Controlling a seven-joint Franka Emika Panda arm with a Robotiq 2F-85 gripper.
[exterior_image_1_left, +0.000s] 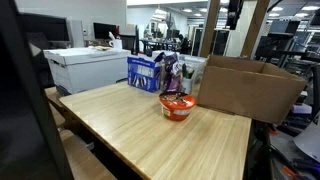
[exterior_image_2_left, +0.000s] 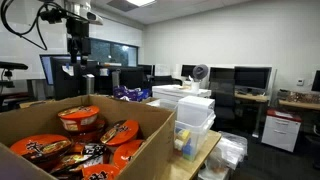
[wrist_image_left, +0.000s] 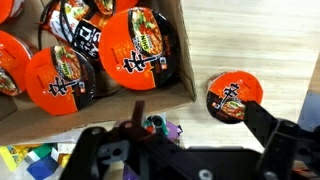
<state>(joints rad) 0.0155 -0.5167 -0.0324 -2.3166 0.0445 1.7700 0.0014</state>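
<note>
My gripper (wrist_image_left: 197, 120) hangs high above the table with its jaws wide open and nothing between them; an exterior view shows it well up in the air (exterior_image_2_left: 78, 52). Below it lies a single orange noodle bowl (wrist_image_left: 232, 97) on the wooden table (exterior_image_1_left: 130, 125), seen also in an exterior view (exterior_image_1_left: 177, 106). Just beside the bowl is an open cardboard box (wrist_image_left: 120, 104) packed with several more orange noodle bowls (wrist_image_left: 135, 45). In both exterior views the box (exterior_image_1_left: 250, 88) (exterior_image_2_left: 150, 125) sits at the table's edge.
A blue carton (exterior_image_1_left: 145, 72) and a purple snack bag (exterior_image_1_left: 170, 72) stand behind the loose bowl, and colourful packets (wrist_image_left: 160, 128) show under the gripper. A clear plastic bin (exterior_image_2_left: 195, 115) stands past the box. A white chest (exterior_image_1_left: 85, 68), desks and monitors fill the room.
</note>
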